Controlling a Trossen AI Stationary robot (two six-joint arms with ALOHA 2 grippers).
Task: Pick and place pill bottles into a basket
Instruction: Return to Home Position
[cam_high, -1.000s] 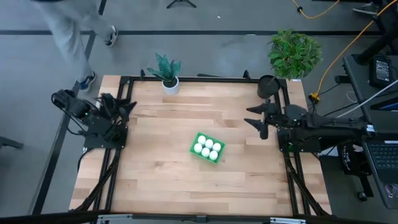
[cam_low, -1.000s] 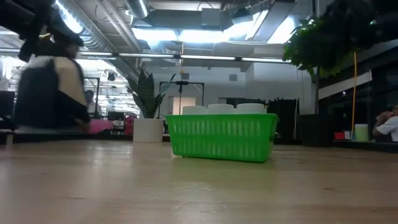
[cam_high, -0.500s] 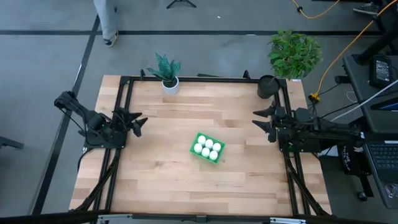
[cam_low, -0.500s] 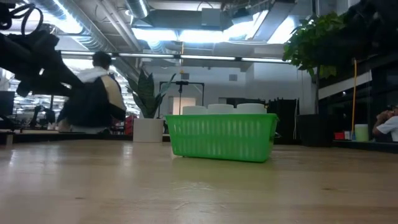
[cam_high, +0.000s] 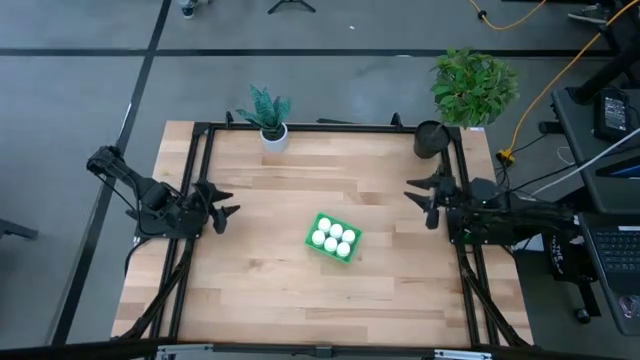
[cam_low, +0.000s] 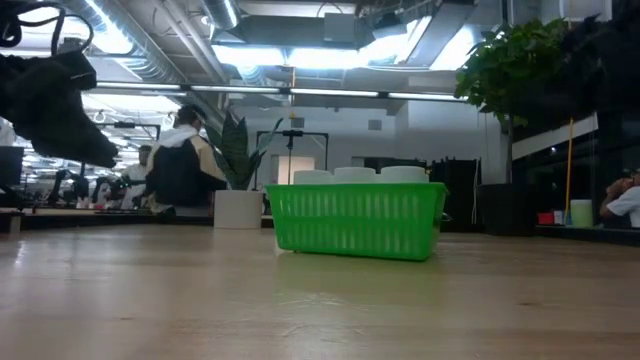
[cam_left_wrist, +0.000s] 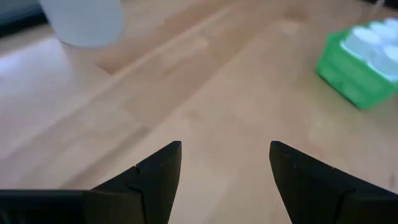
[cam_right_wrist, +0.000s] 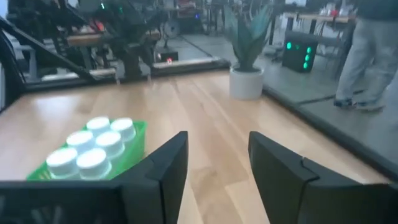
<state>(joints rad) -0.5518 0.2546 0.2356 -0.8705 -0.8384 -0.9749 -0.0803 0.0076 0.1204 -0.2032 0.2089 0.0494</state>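
The bright green basket (cam_high: 333, 238) rests by its flat bottom on the wooden table a little right of the middle. Several white pill bottles (cam_high: 334, 236) stand upright inside it, caps up; they also show in the right wrist view (cam_right_wrist: 93, 148) and over the basket's rim in the low view (cam_low: 356, 174). My left gripper (cam_high: 228, 211) is open and empty at the table's left edge, well left of the basket (cam_left_wrist: 362, 65). My right gripper (cam_high: 420, 195) is open and empty at the table's right edge.
A white plant pot (cam_high: 274, 137) stands at the table's far edge, left of centre. A black round pot (cam_high: 430, 138) stands at the far right corner. Black frame rails (cam_high: 190, 250) run along both sides. A person (cam_low: 185, 170) walks behind the table.
My left gripper has swung from near the far left corner toward the near edge and a little toward the basket. My right gripper has drawn back a little toward the table's right edge. The basket and bottles have kept still. A person has walked past the far left.
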